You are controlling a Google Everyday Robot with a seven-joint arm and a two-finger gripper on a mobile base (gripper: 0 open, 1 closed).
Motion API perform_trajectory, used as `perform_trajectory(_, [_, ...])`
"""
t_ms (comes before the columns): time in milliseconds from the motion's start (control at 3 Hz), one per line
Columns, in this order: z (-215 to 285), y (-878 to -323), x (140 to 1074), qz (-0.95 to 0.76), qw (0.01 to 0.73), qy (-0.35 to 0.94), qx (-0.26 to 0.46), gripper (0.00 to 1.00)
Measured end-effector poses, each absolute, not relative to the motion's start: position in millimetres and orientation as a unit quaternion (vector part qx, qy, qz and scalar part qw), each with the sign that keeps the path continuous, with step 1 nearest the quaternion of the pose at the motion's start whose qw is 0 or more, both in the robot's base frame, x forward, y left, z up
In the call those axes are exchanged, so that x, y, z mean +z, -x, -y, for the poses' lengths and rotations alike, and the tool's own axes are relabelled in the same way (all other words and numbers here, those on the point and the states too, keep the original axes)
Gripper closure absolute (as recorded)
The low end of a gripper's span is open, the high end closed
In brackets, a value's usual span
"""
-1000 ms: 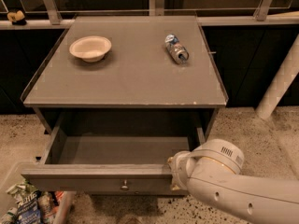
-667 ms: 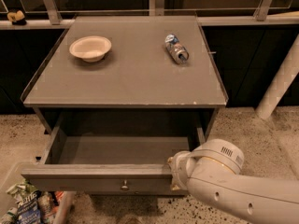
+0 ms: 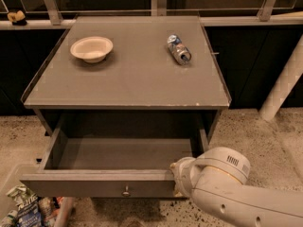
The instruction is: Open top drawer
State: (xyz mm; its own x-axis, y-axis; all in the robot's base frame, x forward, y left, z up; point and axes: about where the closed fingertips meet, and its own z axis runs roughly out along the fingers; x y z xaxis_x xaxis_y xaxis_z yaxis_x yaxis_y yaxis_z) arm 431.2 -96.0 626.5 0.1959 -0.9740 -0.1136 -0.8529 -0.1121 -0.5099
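The top drawer point(image 3: 94, 186) is pulled well out from under the grey cabinet top point(image 3: 128, 74). Its grey box interior point(image 3: 123, 152) is bare and its small round metal knob point(image 3: 126, 192) sits at the centre of the front. My gripper point(image 3: 176, 178) is at the right end of the drawer front, by its top edge. The white arm point(image 3: 227, 193) comes in from the lower right and covers most of the gripper.
A white bowl point(image 3: 92, 48) sits on the cabinet top at back left. A can point(image 3: 179, 49) lies on its side at back right. A white post point(image 3: 284, 79) stands at the right. Snack packets point(image 3: 26, 209) lie in a bin at lower left.
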Motion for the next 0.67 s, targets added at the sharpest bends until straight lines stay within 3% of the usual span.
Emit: perform_trajectory(667, [96.1,-424.7,626.0,-0.623,0.241,0.733,-0.126,1.0])
